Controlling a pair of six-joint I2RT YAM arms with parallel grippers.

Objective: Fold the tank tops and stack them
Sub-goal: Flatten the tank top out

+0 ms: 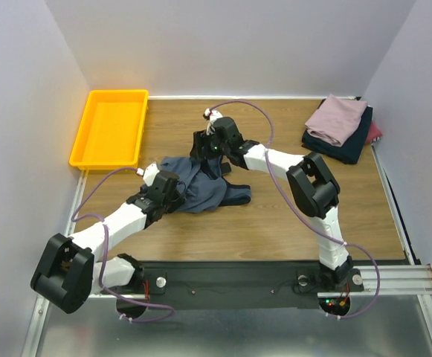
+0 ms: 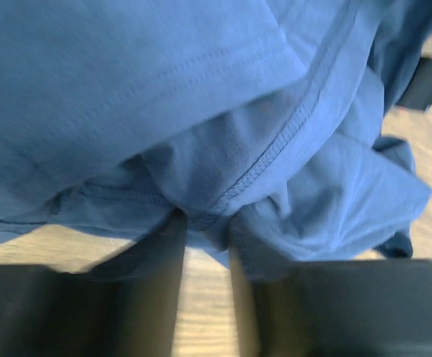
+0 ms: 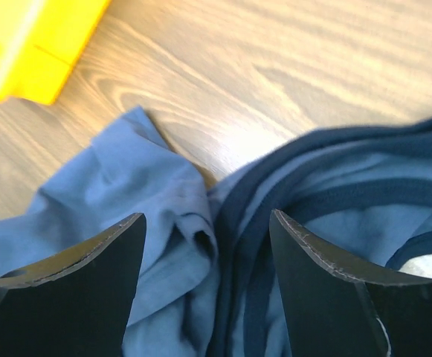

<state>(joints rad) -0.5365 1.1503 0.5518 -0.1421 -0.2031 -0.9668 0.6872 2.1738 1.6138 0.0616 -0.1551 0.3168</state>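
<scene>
The blue tank top (image 1: 201,186) lay crumpled on the table (image 1: 275,223), near the yellow tray (image 1: 104,162), just off the tray's near corner on the side away from the wall. It was not yet spread flat. The other tops, a pink one (image 1: 338,119) over a navy one (image 1: 349,149) with a maroon edge (image 1: 375,132) showing, sat folded in a pile well apart from the tray, along the same far edge of the table.

The left gripper (image 2: 204,223) had its fingers close together with a bunched fold and a stitched hem at their tips; whether they were actually clamped on it could not be told. The right gripper (image 3: 207,216), the one farther from the tray, hung with its jaws wide apart over the dark trim, holding nothing.

The main risk looked to be a pinch through several layers at once: lifting that would likely drag the whole heap up as a lump instead of opening it. The right side might also catch only the trim, which could slip free or twist the cloth. A pull toward the tray might snag the fabric on its rim.
</scene>
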